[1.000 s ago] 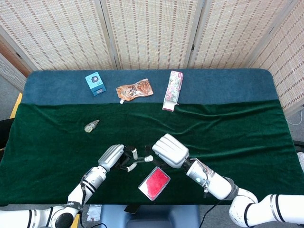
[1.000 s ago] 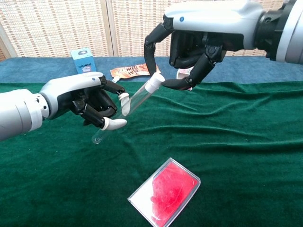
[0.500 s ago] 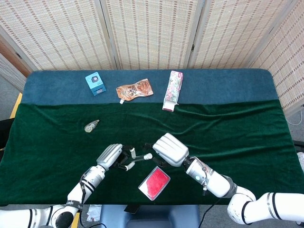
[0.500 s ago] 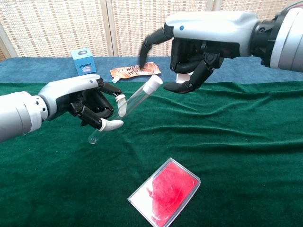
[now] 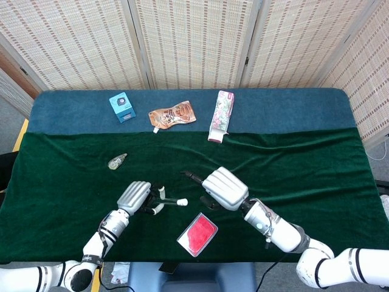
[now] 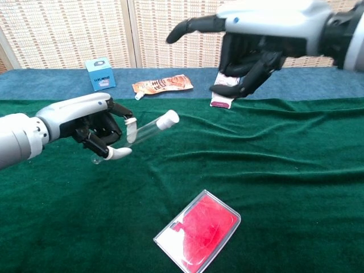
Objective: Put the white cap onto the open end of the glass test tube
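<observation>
My left hand [image 6: 94, 125] [image 5: 135, 198] holds the glass test tube [image 6: 141, 131] above the green cloth, tilted up to the right. The white cap [image 6: 168, 119] [image 5: 182, 201] sits on the tube's upper right end. My right hand [image 6: 250, 37] [image 5: 222, 188] hovers up and to the right of the cap, apart from it, with its fingers spread and nothing in them.
A red card in a clear sleeve [image 6: 198, 230] [image 5: 197, 233] lies on the green cloth [image 6: 284, 170] near the front. At the back lie a blue box [image 5: 122, 106], an orange pouch [image 5: 173, 114] and a pink tube pack [image 5: 222, 115]. A small clear item [image 5: 117, 160] lies at the left.
My right hand has let go of the cap, opened and drawn a little away to the right. My left hand has moved left and lowered the capped tube to a flatter tilt.
</observation>
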